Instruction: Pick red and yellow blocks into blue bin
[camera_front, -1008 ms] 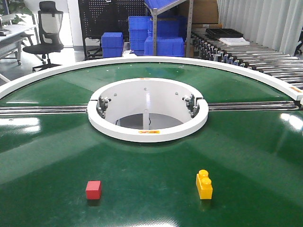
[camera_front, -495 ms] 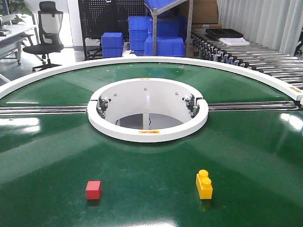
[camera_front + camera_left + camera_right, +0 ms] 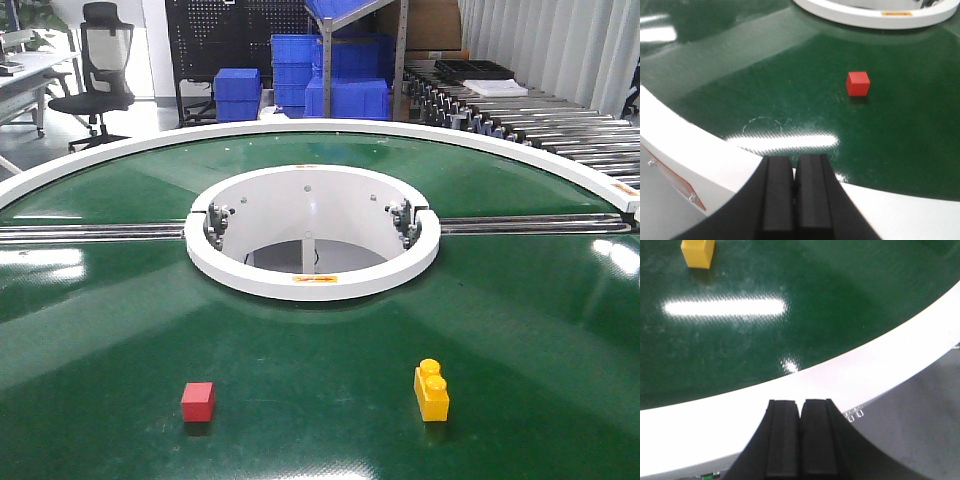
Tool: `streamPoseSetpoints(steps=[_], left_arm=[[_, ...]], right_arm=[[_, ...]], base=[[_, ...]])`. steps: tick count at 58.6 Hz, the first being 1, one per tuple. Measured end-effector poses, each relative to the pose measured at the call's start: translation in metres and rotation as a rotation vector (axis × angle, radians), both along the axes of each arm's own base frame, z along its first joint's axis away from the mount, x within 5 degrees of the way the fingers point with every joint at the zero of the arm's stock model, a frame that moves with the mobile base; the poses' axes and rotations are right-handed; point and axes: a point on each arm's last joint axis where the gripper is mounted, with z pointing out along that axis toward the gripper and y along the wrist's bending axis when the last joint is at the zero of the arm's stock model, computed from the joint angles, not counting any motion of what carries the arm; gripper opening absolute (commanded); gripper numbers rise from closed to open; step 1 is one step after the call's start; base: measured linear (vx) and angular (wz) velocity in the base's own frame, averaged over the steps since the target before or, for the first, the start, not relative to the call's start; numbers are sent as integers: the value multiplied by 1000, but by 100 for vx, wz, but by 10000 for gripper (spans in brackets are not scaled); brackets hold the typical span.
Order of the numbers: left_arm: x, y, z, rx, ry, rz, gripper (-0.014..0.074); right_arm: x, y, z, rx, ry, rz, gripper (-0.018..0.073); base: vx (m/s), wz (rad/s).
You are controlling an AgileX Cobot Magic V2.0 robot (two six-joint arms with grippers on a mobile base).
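Observation:
A plain red cube (image 3: 198, 401) rests on the green table at the front left; the left wrist view has the red cube (image 3: 858, 83) ahead and to the right of my left gripper (image 3: 794, 160). That gripper hangs over the white table rim (image 3: 700, 155), shut and empty. At the front right lies a yellow brick (image 3: 431, 391) with two studs. In the right wrist view the yellow brick (image 3: 697, 252) is far ahead and to the left of my right gripper (image 3: 800, 404), which is shut, empty and over the rim. The blue bin is out of view.
A raised white ring (image 3: 312, 275) around a round opening sits mid-table, with metal rails (image 3: 95, 233) running out to both sides. Behind the table stand stacked blue crates (image 3: 330, 70), a roller conveyor (image 3: 520, 115) and an office chair (image 3: 100, 60).

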Motion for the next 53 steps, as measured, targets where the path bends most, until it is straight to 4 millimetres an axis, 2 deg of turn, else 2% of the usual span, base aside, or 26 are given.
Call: streamPoseSetpoints(steps=[7,12,20,27,42,53], left_arm=[[11,0,-4,2,83,0,344],[20,-1,-5,2,152,-1,482],[30,-6,-8,-6,213,-45,608],[33,-16,-10,4,231,-158,629],[33,-28,-10,28,223,-286,599],[33,-29,-10,28,215,-290,563]], right_arm=[[3,1,-3,14,25,-2,266],[5,2,-6,28,40,-4,416],[10,2,-9,41,48,-4,572],[18,4,-11,66,63,-5,626],[53,11,-3,114,139,59,592],[90,38,-9,85,222,231,583]], base=[[0,0],[0,0],[0,0],[0,0],[0,0],[0,0]])
